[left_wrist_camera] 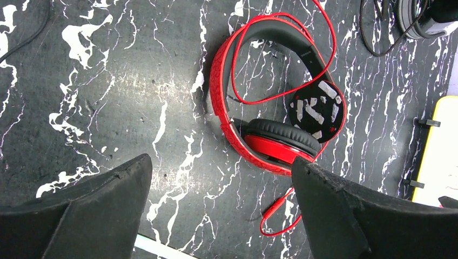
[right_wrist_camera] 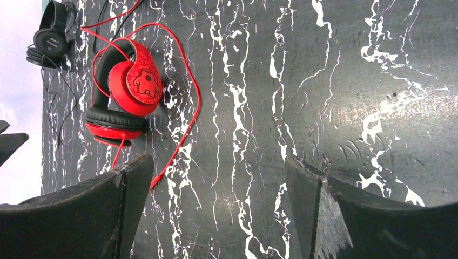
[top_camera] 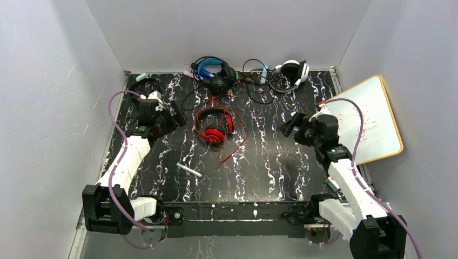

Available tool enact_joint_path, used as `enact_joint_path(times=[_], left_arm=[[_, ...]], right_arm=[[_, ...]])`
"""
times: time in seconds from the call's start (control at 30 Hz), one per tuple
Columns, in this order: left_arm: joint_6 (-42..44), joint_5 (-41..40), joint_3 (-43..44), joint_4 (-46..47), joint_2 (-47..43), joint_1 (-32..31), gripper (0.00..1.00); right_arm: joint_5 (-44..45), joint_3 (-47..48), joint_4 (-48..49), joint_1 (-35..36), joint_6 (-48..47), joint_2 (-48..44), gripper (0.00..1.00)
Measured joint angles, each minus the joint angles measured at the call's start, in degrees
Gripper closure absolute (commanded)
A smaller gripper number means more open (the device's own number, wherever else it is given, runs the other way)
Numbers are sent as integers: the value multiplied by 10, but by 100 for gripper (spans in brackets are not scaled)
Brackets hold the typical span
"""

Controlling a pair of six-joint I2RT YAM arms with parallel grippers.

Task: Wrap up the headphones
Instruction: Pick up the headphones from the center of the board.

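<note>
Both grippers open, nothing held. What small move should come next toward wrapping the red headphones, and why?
Probably ease the left gripper toward the red headphones and down over the headband. It looks nearer than the right gripper, both stand open and empty, and the red cable lies loose around the set, so steadying the set first seems sensible.

The scene is enclosed by plain pale grey panels: a far wall [top_camera: 227,27], a left wall [top_camera: 48,108] and a right wall [top_camera: 416,54]. Between them a table [top_camera: 259,178] is set, topped in black with white marbled veins. A wood-framed whiteboard [top_camera: 372,118], faintly marked in red, is propped at the right
</note>
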Motion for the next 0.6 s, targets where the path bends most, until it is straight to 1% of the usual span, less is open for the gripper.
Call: enact_joint_path(times=[0.5,0.6], left_arm=[[2,7,0,0,1,0,2],[6,9,2,2,16,0,2]], right_arm=[[0,0,0,0,0,1,1],[-3,0,0,0,-4,2,1]])
